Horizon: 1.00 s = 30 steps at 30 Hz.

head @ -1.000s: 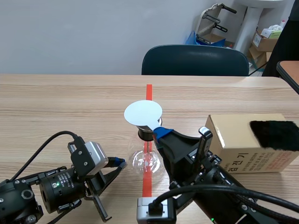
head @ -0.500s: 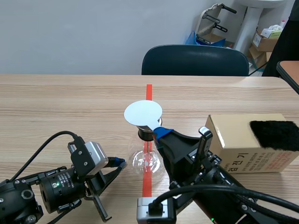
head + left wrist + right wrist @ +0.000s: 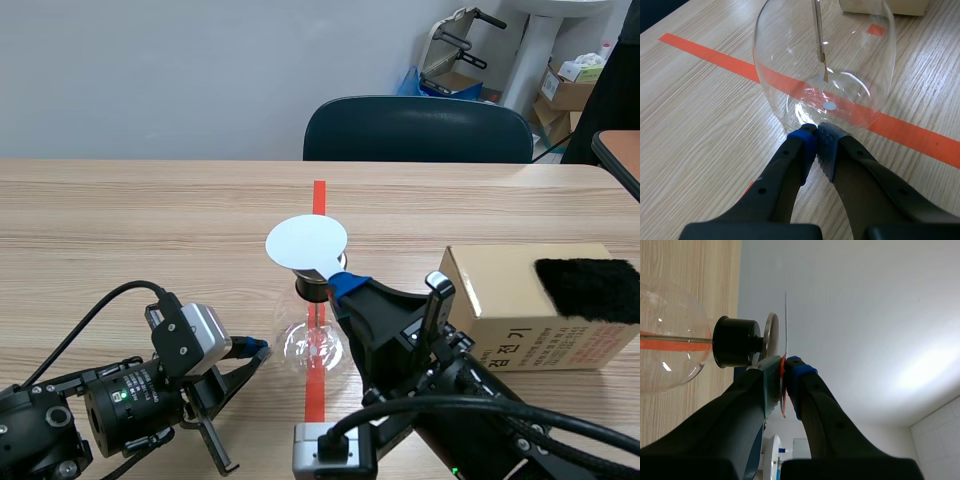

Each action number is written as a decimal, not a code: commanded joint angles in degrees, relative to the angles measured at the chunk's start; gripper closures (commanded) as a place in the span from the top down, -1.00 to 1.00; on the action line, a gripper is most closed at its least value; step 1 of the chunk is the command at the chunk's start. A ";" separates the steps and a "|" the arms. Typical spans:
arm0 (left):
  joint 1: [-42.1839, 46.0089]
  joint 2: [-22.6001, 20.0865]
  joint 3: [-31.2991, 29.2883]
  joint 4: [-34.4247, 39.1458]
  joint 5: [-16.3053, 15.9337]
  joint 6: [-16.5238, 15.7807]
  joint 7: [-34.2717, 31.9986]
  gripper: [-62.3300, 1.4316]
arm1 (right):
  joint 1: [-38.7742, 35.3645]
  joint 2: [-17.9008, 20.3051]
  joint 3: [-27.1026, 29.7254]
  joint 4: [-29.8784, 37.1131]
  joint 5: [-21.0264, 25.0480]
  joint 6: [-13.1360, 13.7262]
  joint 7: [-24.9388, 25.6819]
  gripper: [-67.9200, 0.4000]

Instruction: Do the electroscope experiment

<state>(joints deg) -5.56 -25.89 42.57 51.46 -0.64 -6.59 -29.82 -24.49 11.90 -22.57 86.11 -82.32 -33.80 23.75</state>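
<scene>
Where the electroscope (image 3: 313, 340) stands: upright on the orange-red tape line (image 3: 318, 195), near the middle of the table (image 3: 120, 220), between the two arms.
Glass flask (image 3: 790, 65): round, clear and thin-walled. I judge it fragile and slippery, and light enough that a push from the side could tip it.
Foil leaf (image 3: 824, 75): it hangs on a thin rod inside the flask. It looks very delicate, so the flask should not be shaken.
Black stopper (image 3: 737, 341): it sits in the neck, at 12 o'clock of the flask. Together with the neck it seems the firmest place to take hold, safer than the bulb.
Metal plate (image 3: 771, 335): it is fixed just above the stopper.
White disc (image 3: 306, 243): thin and light, probably a little flexible. It is just beside the metal plate, and the right wrist view seems to show a narrow gap between them.
Right gripper (image 3: 785, 365): its fingers are closed on the narrow handle of the white disc, at about 5 o'clock of the disc in the scene view.
Left gripper (image 3: 817, 137): at 8 o'clock of the flask. Its pads are pressed together with nothing between them, and the tips seem to rest against the low wall of the glass.
Box (image 3: 530, 310): at 3 o'clock of the electroscope, with black fur (image 3: 588, 288) lying on top.
</scene>
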 commanded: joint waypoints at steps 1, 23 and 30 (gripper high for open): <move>-0.02 0.33 -0.22 0.98 -0.37 0.00 -0.76 -0.85 | 0.20 0.28 0.42 1.16 0.22 -0.68 -0.22 -0.94; -0.02 0.33 -0.22 0.98 -0.37 0.00 -0.74 -0.85 | 0.20 0.28 0.42 1.16 0.22 -0.70 -9.73 -0.94; -0.02 0.31 -0.22 0.98 -0.37 0.00 -0.74 -0.85 | 0.20 0.31 0.42 1.16 0.22 -0.70 -25.16 -0.94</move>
<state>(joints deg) -5.56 -25.89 42.57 51.46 -0.64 -6.59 -29.80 -24.49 11.90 -22.57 86.11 -82.26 -33.80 -0.82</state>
